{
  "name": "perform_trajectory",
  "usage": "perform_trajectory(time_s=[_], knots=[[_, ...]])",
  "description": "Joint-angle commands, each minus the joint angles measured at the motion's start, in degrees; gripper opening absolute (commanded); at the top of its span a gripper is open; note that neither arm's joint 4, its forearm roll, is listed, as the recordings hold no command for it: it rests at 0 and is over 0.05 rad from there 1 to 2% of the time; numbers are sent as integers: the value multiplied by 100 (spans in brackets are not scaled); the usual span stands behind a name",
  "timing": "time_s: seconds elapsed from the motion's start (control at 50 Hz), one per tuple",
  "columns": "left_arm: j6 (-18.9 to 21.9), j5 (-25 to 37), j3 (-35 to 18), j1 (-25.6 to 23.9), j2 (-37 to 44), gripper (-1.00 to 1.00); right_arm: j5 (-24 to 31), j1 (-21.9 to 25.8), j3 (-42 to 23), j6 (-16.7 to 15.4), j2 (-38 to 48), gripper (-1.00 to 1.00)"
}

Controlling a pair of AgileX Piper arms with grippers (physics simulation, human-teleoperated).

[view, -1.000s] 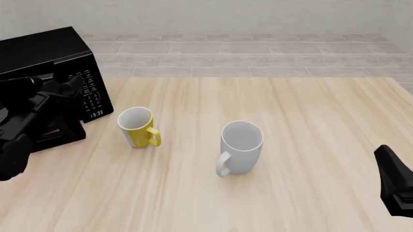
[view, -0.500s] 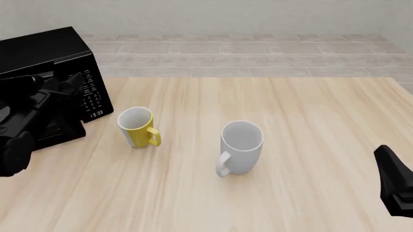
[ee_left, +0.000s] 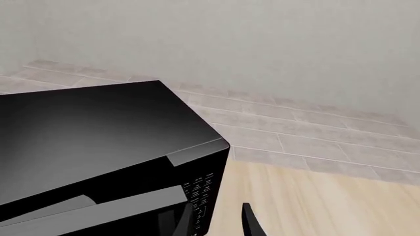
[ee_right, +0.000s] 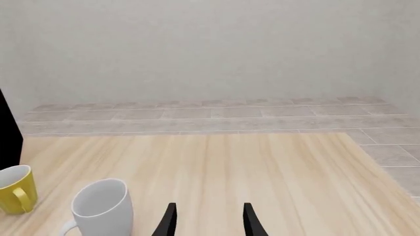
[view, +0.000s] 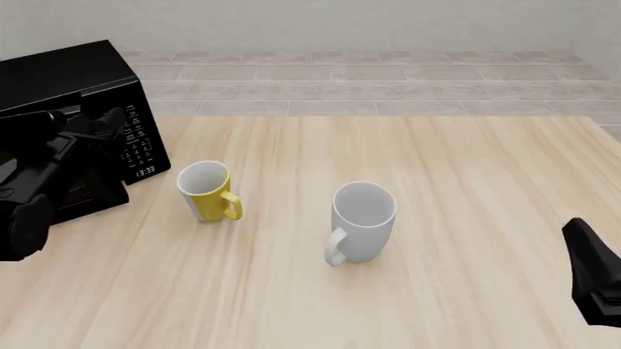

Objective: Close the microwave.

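The microwave is a glossy black box at the table's far left, with its white-marked keypad facing right of centre. My left arm lies across its dark door, which stands nearly shut, its lower corner still a little proud of the body. My left gripper is open against the door's upper part. In the left wrist view its fingertips flank the keypad beside the door's top edge. My right gripper is open and empty at the near right.
A yellow mug stands just right of the microwave, with a white mug near the table's middle. Both show in the right wrist view, the white mug and the yellow mug. Tiled floor and a wall lie beyond the table.
My left arm has pushed forward toward the microwave, and the door has swung further in toward its body. The right arm and both mugs have not moved.
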Motion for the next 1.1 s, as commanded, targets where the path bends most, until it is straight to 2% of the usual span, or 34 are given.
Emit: perform_trajectory(time_s=[0.02, 0.68, 1.1], knots=[[205, 1054, 137, 495, 572, 100, -8, 13, 0, 3, 0, 100], [231, 1211, 39, 535, 546, 100, -31, 84, 0, 26, 1, 100], [185, 1165, -107, 603, 822, 100, -56, 77, 0, 33, 0, 100]])
